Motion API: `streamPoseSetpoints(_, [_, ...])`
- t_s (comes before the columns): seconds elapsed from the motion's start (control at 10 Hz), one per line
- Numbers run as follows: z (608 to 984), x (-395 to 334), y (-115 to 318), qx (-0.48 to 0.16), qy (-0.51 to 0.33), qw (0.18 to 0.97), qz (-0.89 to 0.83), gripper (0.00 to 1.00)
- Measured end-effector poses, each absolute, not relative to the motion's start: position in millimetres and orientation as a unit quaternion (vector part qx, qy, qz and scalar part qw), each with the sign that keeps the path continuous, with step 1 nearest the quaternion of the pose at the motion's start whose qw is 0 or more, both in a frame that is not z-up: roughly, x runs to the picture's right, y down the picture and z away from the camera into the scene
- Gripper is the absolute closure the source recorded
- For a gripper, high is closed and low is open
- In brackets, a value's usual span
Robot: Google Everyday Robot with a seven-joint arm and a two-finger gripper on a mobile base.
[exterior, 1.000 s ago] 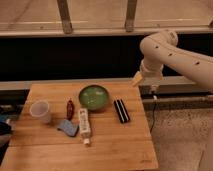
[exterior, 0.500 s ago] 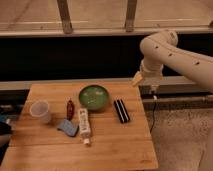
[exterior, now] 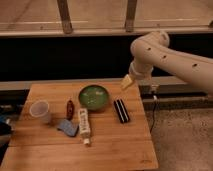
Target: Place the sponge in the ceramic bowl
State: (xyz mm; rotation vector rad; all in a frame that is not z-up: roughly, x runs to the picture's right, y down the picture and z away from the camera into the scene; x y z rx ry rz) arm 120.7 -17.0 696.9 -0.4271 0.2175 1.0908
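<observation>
The sponge (exterior: 67, 127), a small flat blue pad, lies on the wooden table (exterior: 115, 147) toward the front left, just left of a white tube. The ceramic bowl (exterior: 94, 97), round and glossy green, sits near the table's middle, up and to the right of the sponge. My gripper (exterior: 139, 84) hangs at the end of the white arm (exterior: 170, 55), above the table's back right corner. It is well to the right of the bowl and far from the sponge, and nothing can be seen in it.
A translucent plastic cup (exterior: 40, 111) stands at the left. A small red-brown item (exterior: 70, 107) lies between the cup and the bowl. The white tube (exterior: 84, 125) lies beside the sponge, and a black bar (exterior: 121, 110) lies right of the bowl. The table's right edge drops to speckled floor.
</observation>
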Motion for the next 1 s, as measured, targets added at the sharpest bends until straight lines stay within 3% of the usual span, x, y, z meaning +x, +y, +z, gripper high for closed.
streamPoseSetpoints(0.7, [641.8, -84.0, 33.9, -0.255, -0.014, 0.898, 0.357, 0.20])
streamPoseSetpoints(1.0, [641.6, -85.4, 34.3, -0.256, -0.016, 0.899, 0.356, 0.20])
